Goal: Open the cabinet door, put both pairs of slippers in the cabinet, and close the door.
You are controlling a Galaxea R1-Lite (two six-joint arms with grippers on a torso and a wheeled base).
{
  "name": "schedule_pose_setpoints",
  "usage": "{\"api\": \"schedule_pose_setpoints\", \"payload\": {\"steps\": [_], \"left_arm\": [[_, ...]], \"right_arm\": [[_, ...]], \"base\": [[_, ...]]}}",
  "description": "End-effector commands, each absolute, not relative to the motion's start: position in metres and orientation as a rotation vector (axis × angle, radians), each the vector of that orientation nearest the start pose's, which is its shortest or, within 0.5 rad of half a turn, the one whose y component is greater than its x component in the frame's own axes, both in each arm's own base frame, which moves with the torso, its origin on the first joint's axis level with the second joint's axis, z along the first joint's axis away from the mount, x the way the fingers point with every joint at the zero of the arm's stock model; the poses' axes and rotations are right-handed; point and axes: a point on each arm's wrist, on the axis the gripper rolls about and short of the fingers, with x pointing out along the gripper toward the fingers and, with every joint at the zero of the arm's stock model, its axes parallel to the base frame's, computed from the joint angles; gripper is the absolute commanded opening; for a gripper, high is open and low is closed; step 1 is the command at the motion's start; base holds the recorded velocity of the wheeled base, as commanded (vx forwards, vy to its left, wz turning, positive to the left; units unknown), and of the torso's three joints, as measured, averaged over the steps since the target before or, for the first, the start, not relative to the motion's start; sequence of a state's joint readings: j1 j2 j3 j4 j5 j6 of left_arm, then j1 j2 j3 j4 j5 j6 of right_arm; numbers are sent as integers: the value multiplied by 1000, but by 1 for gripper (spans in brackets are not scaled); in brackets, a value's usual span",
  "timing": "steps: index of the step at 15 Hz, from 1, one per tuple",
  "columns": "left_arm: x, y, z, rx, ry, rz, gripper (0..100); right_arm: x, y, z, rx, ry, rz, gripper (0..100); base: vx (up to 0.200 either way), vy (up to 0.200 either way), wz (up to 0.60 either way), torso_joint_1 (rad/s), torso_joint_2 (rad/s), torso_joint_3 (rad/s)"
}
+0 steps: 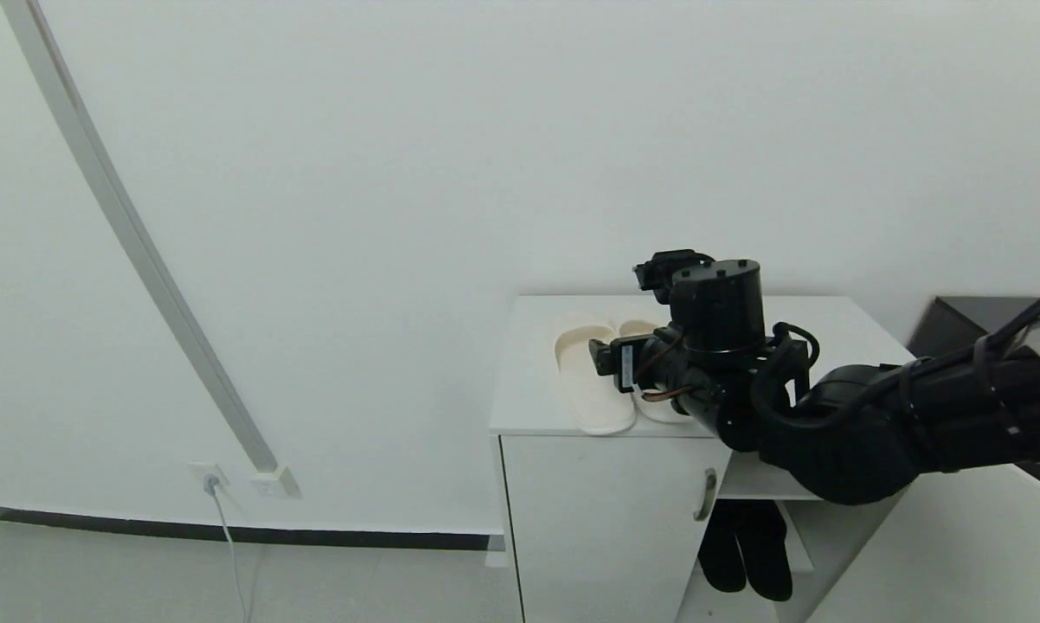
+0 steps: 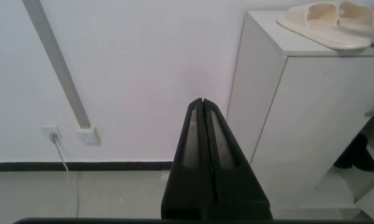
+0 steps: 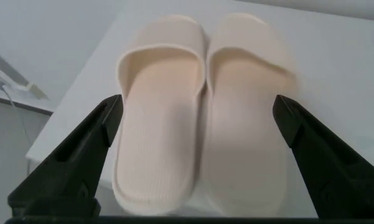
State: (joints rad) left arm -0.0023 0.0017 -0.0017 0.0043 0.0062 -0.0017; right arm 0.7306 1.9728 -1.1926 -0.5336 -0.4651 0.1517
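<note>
A pair of cream slippers [image 1: 593, 381] lies side by side on top of the white cabinet [image 1: 520, 381], near its front edge. My right gripper [image 3: 198, 106] hovers open just above them, one finger [image 3: 81, 162] outside each slipper of the pair [image 3: 205, 118]. A black pair of slippers [image 1: 745, 549] rests inside the cabinet on a low shelf, behind the open right door [image 1: 935, 545]. The left door [image 1: 606, 528] is closed. Out to the cabinet's left, my left gripper [image 2: 203, 143] is low and shut on nothing, with the cabinet's side wall [image 2: 261, 93] beyond it.
A white wall stands behind the cabinet, with a slanted grey conduit [image 1: 139, 242] and a socket with a cable [image 1: 208, 478] to the left. A dark unit [image 1: 961, 324] sits to the cabinet's right. The floor to the left is bare.
</note>
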Motion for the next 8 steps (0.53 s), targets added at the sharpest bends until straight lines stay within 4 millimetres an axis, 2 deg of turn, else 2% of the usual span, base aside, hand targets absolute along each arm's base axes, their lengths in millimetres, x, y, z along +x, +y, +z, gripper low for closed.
{"api": "schedule_pose_setpoints", "payload": {"steps": [1,4,8], "left_arm": [[-23,0,76,-5,5,11,0],[-23,1,76,-12,3,25,0],[-23,1,76,-15,4,25,0]], "right_arm": [[301,258,157,-17,266,267,100],[308,262,142,-22,276,288,100],[332,264,130,-30,284,291,100]], "base": [[0,0,0,0,0,0],[0,0,0,0,0,0],[0,0,0,0,0,0]]}}
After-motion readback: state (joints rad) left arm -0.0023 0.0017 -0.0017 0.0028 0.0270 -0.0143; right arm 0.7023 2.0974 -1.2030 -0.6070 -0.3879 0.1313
